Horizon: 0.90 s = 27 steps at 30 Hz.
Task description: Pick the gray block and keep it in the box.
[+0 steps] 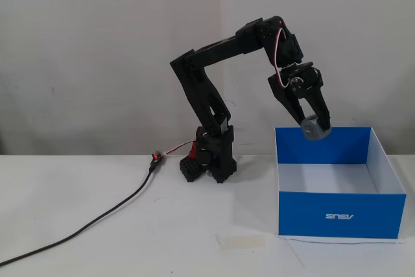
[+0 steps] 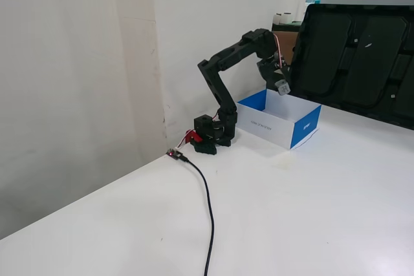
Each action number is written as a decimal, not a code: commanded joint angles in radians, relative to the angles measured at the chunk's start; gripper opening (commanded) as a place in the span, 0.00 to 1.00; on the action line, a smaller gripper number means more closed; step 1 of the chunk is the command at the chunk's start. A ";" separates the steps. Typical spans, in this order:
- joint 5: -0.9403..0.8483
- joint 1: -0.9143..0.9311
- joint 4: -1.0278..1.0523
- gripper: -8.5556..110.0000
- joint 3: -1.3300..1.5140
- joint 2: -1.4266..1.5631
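Note:
The box [image 1: 340, 215] stands on the white table at the right in a fixed view, with blue walls, a white inside and a white logo on its near wall. It also shows in the other fixed view [image 2: 304, 128], right of the arm's base. My gripper [image 1: 316, 128] points down above the box's rear left part and is shut on the gray block [image 1: 315, 128], a small gray cube held in the air at about the level of the box's back wall. In a fixed view the gripper [image 2: 283, 87] and block [image 2: 283, 87] hang above the box.
The arm's black base [image 1: 214, 157] stands left of the box. A black cable [image 1: 97, 220] runs from the base to the table's front left. A strip of pale tape [image 1: 241, 241] lies on the table. A large black tray [image 2: 362, 56] leans behind the box.

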 commanded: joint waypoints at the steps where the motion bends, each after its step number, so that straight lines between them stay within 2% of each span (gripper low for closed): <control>1: -0.014 -0.012 -0.025 0.17 -0.011 -0.008; 3: -0.014 -0.015 -0.023 0.29 -0.005 -0.012; 4: -0.014 -0.017 -0.023 0.31 -0.002 -0.014; 9: -0.014 -0.018 -0.023 0.34 0.018 -0.011; 13: -0.037 -0.015 -0.023 0.28 0.032 0.000; 15: -0.052 0.003 -0.023 0.18 0.038 0.020; 20: -0.158 0.094 -0.025 0.15 0.071 0.089; 27: -0.316 0.331 -0.028 0.14 0.110 0.156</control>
